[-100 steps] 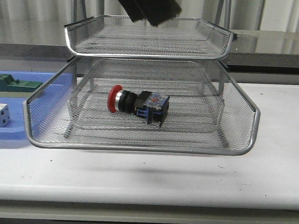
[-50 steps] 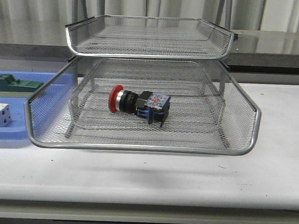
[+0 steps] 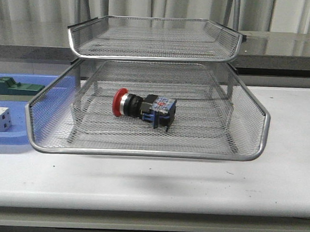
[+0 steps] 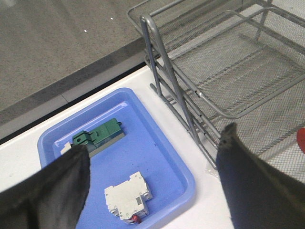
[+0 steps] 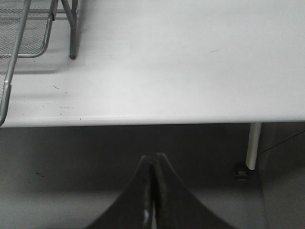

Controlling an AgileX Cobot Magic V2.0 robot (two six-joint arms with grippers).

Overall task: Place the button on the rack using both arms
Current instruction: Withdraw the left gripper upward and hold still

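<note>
The button [image 3: 143, 107], with red head, black body and blue rear block, lies on its side in the pulled-out middle tray of the silver wire rack [image 3: 154, 37]; a sliver of its red head shows in the left wrist view [image 4: 301, 140]. My left gripper [image 4: 155, 145] is open and empty, high above the blue tray beside the rack [image 4: 190, 119]. My right gripper [image 5: 153, 160] is shut and empty, high above the table's front edge, near the rack's corner [image 5: 19, 43]. Neither arm shows in the front view.
A flat blue plastic tray [image 3: 11, 139] stands left of the rack, holding a green flat part [image 4: 100, 136] and a white block-shaped part [image 4: 127, 200]. A table leg [image 5: 252, 145] stands to one side in the right wrist view.
A black arm that hung over the rack's top tray one second ago has left the front view. The button and trays have not moved.
</note>
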